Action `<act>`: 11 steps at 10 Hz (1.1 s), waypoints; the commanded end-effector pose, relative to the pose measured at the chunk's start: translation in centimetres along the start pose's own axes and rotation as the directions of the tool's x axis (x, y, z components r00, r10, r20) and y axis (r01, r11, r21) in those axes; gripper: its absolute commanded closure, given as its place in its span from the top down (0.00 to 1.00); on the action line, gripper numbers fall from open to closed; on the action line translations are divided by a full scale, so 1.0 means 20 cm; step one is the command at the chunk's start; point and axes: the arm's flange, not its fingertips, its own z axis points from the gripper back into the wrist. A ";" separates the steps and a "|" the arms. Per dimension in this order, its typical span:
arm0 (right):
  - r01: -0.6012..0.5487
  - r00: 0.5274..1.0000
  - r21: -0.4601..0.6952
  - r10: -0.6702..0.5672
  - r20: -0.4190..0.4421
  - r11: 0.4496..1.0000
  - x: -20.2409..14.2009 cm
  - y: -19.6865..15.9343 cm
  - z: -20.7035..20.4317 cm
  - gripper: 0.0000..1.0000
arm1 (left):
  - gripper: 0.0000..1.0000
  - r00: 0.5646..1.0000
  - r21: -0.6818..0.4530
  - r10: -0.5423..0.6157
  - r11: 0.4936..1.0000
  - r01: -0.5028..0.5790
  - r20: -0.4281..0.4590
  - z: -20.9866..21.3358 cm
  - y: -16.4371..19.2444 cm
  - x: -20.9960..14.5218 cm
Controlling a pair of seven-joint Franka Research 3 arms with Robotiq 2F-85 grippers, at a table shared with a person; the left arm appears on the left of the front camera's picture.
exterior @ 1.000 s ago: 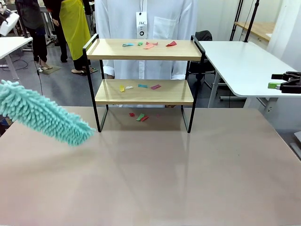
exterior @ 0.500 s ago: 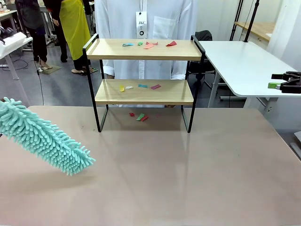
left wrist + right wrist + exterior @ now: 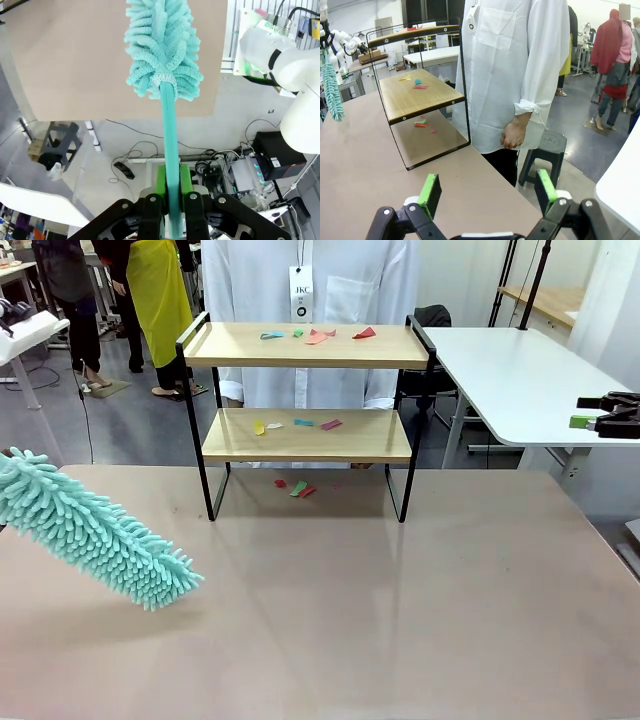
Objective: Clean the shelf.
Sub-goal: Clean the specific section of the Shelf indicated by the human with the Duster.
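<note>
Teal duster (image 3: 95, 530) dropped lower over counter (image 3: 400, 590) near-left, then stalled; left jaws clamped on its handle, right jaws wide open w/ nothing; shelf (image 3: 300, 345) sits far-mid, scraps (image 3: 318, 336) on both boards untouched, so sweeping not begun yet

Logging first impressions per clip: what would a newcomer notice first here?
The fluffy teal duster, low at the front left over the table, its handle clamped in the left gripper. Beyond it stands the shelf, with coloured scraps on both boards and on the table beneath, and a person in white right behind.
</note>
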 end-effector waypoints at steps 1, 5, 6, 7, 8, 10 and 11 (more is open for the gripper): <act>0.011 1.000 0.001 -0.011 -0.011 1.000 0.02 0.00 -0.01 1.00 | 0.13 1.000 -0.007 0.004 1.000 -0.004 0.001 0.02 -0.01 -0.01; 0.011 1.000 0.001 -0.011 -0.011 1.000 0.02 0.00 -0.01 1.00 | 0.13 1.000 -0.007 0.004 1.000 -0.004 0.001 0.02 -0.01 -0.01; 0.011 1.000 0.001 -0.011 -0.011 1.000 0.02 0.00 -0.01 1.00 | 0.13 1.000 -0.007 0.004 1.000 -0.004 0.001 0.02 -0.01 -0.01; 0.011 1.000 0.001 -0.011 -0.011 1.000 0.02 0.00 -0.01 1.00 | 0.13 1.000 -0.007 0.004 1.000 -0.004 0.001 0.02 -0.01 -0.01; 0.011 1.000 0.001 -0.011 -0.011 1.000 0.02 0.00 -0.01 1.00 | 0.13 1.000 -0.007 0.004 1.000 -0.004 0.001 0.02 -0.01 -0.01; 0.011 1.000 0.001 -0.011 -0.011 1.000 0.02 0.00 -0.01 1.00 | 0.13 1.000 -0.007 0.004 1.000 -0.004 0.001 0.02 -0.01 -0.01; 0.011 1.000 0.001 -0.011 -0.011 1.000 0.02 0.00 -0.01 1.00 | 0.13 1.000 -0.007 0.004 1.000 -0.004 0.001 0.02 -0.01 -0.01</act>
